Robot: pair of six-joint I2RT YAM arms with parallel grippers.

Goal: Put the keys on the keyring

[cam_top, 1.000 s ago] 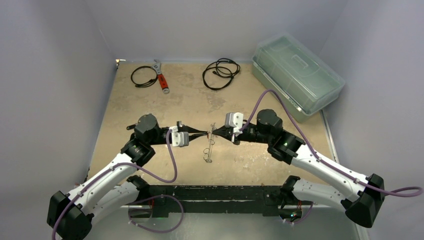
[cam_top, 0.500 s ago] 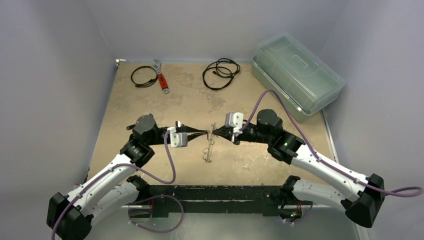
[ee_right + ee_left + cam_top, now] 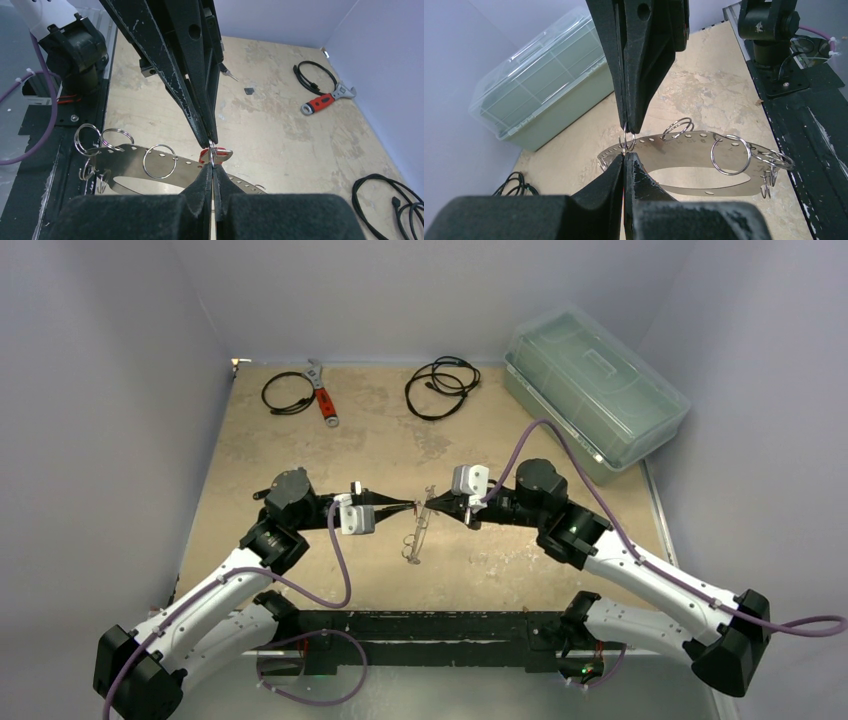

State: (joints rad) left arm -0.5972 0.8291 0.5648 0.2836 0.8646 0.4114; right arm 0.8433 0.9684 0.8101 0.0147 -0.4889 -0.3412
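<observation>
The keyring [image 3: 415, 538] is a flat steel band bent into a loop, with holes along it and several split rings on it [image 3: 684, 150] [image 3: 130, 155]. Above the table's middle my left gripper [image 3: 412, 506] and right gripper [image 3: 431, 504] meet tip to tip. Both are shut on one small split ring [image 3: 627, 141] [image 3: 212, 150] at the band's end. I cannot tell whether that ring passes through the band. A key with a red head [image 3: 218, 153] sits right at the pinched ring. The band's lower end lies toward the arm bases.
At the back left lie a red-handled wrench [image 3: 323, 398] and a black coiled cable [image 3: 288, 392]. Another cable [image 3: 441, 386] lies at the back middle. A clear lidded box [image 3: 592, 390] stands at the back right. The black base rail [image 3: 430, 625] runs along the near edge.
Both grippers stay shut tip to tip. The left wrist has turned a little. The keyring's lower end has shifted slightly left.
</observation>
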